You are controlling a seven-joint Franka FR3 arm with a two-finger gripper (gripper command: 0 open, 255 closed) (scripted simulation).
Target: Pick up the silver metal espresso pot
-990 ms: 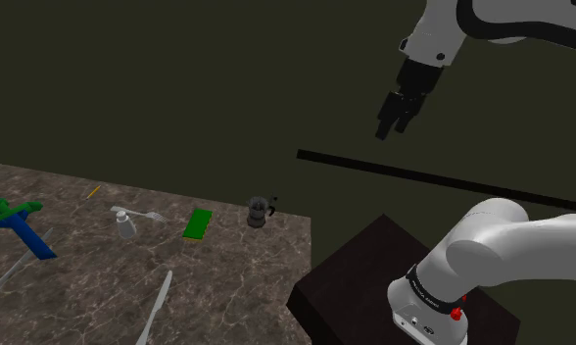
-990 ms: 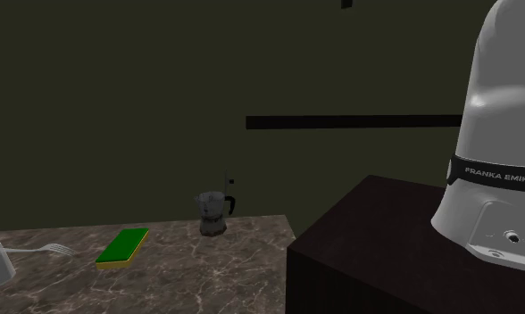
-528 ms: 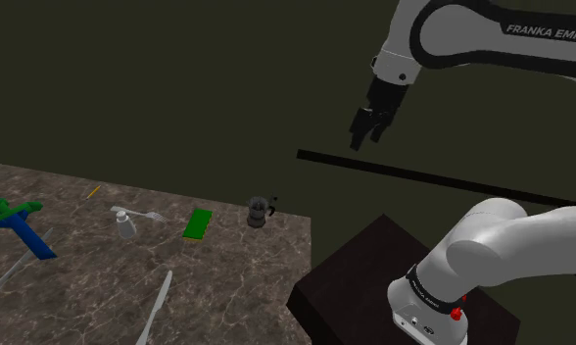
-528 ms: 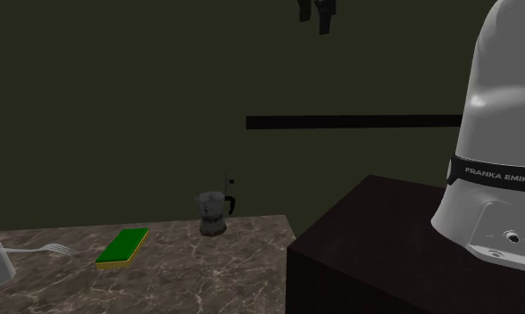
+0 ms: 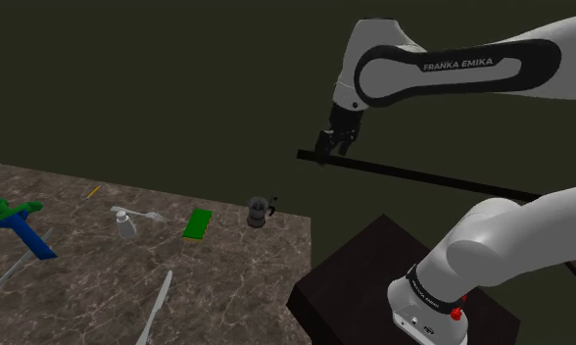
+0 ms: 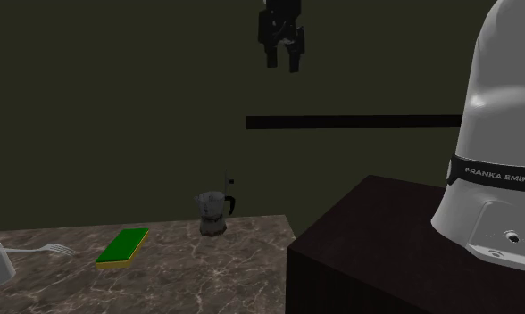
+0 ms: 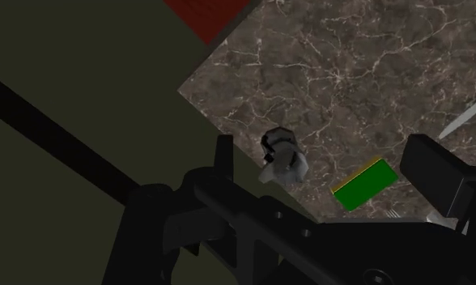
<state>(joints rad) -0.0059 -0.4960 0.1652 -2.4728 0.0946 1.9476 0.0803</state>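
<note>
The espresso pot [image 5: 260, 211] is small, grey and metallic with a dark handle. It stands upright near the far corner of the marble table [image 5: 227, 274], also seen in the second exterior view [image 6: 213, 212]. My black gripper [image 5: 324, 157] hangs open in the air, well above the pot and toward the shoulder view's right of it. The second exterior view has the gripper [image 6: 283, 62] high over the pot. Along the wrist view the pot [image 7: 283, 158] lies far below, between the spread fingers of the gripper [image 7: 329, 166], and nothing is held.
A green sponge [image 5: 197, 222] lies beside the pot, with a fork [image 5: 139, 211] and a small white bottle [image 5: 125, 226] further along. A blue and green tool [image 5: 17, 223] and a knife [image 5: 157, 304] lie nearer the front. The dark stand [image 5: 364, 279] adjoins the table's edge.
The arm has swung the gripper down and toward the shoulder view's left, closer to above the pot. It has dropped further into the second exterior view. The pot has not moved.
</note>
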